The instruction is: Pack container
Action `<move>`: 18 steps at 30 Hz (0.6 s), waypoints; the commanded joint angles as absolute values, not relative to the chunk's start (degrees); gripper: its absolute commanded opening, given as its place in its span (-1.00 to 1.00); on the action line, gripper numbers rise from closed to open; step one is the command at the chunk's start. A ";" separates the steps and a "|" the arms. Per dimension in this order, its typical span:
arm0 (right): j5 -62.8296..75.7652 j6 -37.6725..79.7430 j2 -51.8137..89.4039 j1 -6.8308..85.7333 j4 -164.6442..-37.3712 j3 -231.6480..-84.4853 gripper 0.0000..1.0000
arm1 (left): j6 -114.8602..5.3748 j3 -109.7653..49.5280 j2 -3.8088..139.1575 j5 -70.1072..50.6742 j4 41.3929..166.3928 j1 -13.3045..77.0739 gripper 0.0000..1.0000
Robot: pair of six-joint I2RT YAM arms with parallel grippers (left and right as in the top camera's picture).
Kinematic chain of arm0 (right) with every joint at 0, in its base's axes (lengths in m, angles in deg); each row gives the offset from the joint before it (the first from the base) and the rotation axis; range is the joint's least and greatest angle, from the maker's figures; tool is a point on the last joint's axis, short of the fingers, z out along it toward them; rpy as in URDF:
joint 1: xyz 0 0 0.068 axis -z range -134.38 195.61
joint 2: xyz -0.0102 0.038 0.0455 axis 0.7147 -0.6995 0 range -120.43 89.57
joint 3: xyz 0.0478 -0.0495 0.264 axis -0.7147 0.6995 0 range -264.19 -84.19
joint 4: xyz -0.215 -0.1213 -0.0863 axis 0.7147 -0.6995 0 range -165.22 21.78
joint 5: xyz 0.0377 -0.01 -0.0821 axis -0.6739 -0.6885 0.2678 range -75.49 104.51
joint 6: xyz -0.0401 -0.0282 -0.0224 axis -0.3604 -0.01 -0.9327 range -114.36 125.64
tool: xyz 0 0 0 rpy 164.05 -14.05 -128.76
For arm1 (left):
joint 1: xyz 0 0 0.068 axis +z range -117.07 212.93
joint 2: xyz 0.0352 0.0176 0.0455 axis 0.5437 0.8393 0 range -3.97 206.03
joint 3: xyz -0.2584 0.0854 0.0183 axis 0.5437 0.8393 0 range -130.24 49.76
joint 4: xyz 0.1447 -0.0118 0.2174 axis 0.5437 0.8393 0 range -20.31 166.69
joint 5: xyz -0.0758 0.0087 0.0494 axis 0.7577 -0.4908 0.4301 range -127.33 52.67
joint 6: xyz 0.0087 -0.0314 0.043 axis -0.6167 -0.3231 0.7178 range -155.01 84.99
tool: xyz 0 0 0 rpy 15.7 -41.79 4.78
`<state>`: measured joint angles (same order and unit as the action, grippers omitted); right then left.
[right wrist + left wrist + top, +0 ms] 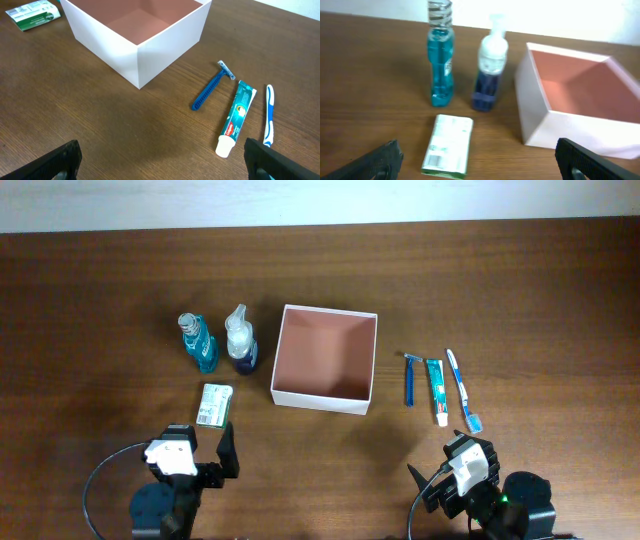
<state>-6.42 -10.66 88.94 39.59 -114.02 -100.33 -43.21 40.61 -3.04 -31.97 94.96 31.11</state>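
The container (287, 356) is a square white box with a pinkish-brown inside, empty, at the table's middle; it also shows in the left wrist view (540, 120) and the right wrist view (155, 50). Left of it stand a blue-liquid bottle (197, 342) and a white pump bottle (241, 342), with a green-and-white packet (214, 404) in front. Right of it lie a blue razor (410, 378), a toothpaste tube (437, 390) and a toothbrush (463, 388). My left gripper (208, 457) is open and empty near the front edge, in front of the packet (448, 145). My right gripper (452, 470) is open and empty, in front of the toothpaste (236, 116).
The wooden table (100, 300) reaches a pale wall at the back. Black cables loop by both arm bases at the front edge.
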 commanded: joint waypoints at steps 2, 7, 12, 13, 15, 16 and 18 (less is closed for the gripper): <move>-6.90 -10.13 89.36 40.07 -113.85 -100.09 0.97 | -48.44 32.81 1.74 -30.00 94.33 30.85 1.00; -6.90 -10.13 89.36 40.07 -113.85 -100.09 0.97 | -48.15 20.96 18.03 -34.15 94.35 30.85 0.99; -6.90 -10.13 89.36 40.07 -113.85 -100.09 0.97 | -38.82 1.62 42.48 -34.11 99.42 30.89 0.99; -6.90 -10.13 89.36 40.07 -113.85 -100.09 0.97 | -37.09 -3.37 47.36 -34.11 102.09 31.11 0.99; -6.90 -10.13 89.36 40.07 -113.85 -100.09 0.97 | -34.99 -13.64 56.71 -34.11 108.03 32.18 0.99; -6.90 -10.13 89.36 40.07 -113.85 -100.09 0.97 | -34.69 -18.38 60.89 -34.09 110.77 32.90 0.99; -6.90 -10.13 89.36 40.07 -113.85 -100.09 0.97 | -34.71 -28.26 69.19 -33.61 116.27 34.56 0.99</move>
<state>-6.42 -10.66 88.99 39.62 -114.00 -100.13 -38.80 -15.10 58.57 -33.26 111.68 32.16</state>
